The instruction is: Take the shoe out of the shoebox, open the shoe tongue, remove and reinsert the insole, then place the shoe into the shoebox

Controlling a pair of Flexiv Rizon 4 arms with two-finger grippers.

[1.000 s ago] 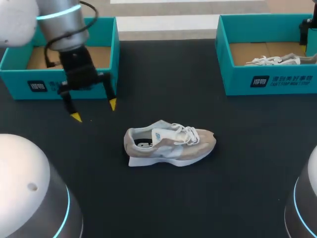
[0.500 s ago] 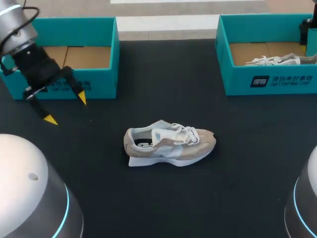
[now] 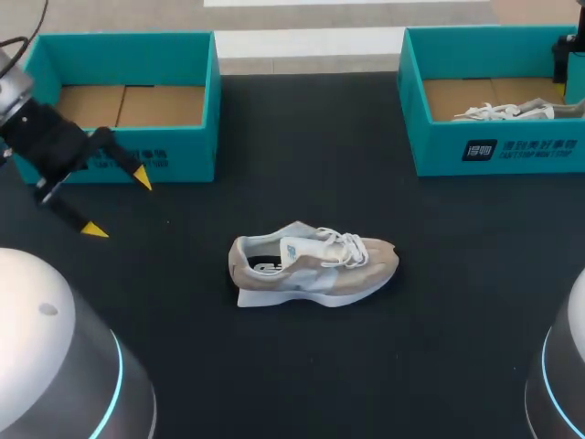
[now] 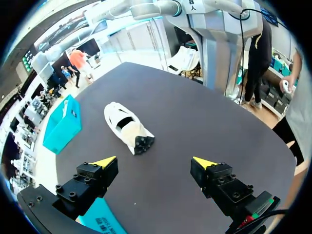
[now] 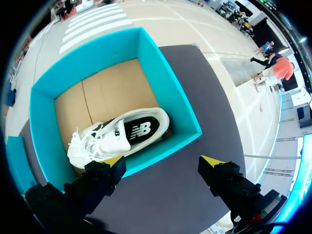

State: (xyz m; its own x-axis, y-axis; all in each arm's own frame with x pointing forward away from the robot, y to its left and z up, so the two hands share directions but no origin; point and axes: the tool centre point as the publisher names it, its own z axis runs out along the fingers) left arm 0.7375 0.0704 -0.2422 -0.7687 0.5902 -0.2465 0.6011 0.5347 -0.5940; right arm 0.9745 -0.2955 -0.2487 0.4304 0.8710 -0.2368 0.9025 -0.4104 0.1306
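Observation:
A beige and white shoe (image 3: 311, 265) stands on its sole in the middle of the black table, toe to the right; the left wrist view has the same shoe (image 4: 127, 127) ahead of the gripper. My left gripper (image 3: 117, 202) hangs open and empty at the far left, in front of the left teal shoebox (image 3: 137, 91), which holds nothing. Its own view shows the left gripper (image 4: 155, 161) with the fingers wide apart. My right gripper (image 5: 162, 159) is open above the near wall of the right teal shoebox (image 5: 170, 92), where a white shoe (image 5: 117, 135) lies.
The right shoebox (image 3: 494, 151) with the white shoe (image 3: 507, 112) stands at the table's back right. Only a bit of my right arm (image 3: 569, 55) shows at the right edge. Bare black table surrounds the beige shoe.
My left arm has moved a little left, still in front of the left box, its gripper staying open. The shoe has not moved.

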